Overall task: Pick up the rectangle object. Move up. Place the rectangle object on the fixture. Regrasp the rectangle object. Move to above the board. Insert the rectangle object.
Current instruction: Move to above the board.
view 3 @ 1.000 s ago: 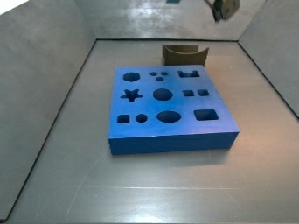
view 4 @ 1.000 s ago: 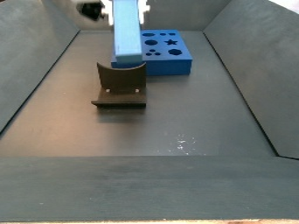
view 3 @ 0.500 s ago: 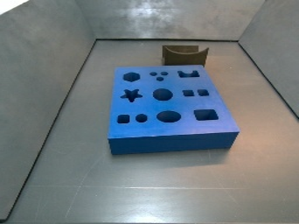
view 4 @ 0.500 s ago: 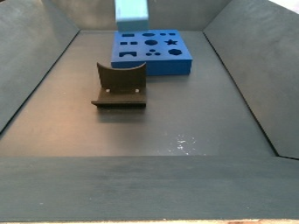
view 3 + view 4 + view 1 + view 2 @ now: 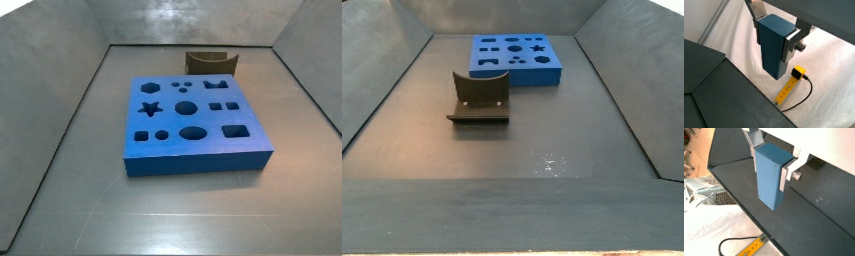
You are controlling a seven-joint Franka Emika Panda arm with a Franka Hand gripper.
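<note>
Clamped between the flat silver fingers [image 5: 759, 10] of the gripper [image 5: 777, 22] in both wrist views: the rectangle object [image 5: 773, 47], a long smooth blue block, gripped near one end with most of its length reaching out past the fingertips. Jaws closed only as far as the block's width, plates flat against two opposite faces [image 5: 769, 175]. Out of frame in both side views, gripper and block alike. On the grey floor in a side view, the board [image 5: 191, 120], bright blue with star, round, square and oval cut-outs, all holes vacant. Just beyond its far edge, the fixture [image 5: 211, 63], dark brown, notch uppermost, nothing resting in it. Visible past the bin's edge in a wrist view, a yellow tool [image 5: 791, 85] with a black cable on white sheeting.
</note>
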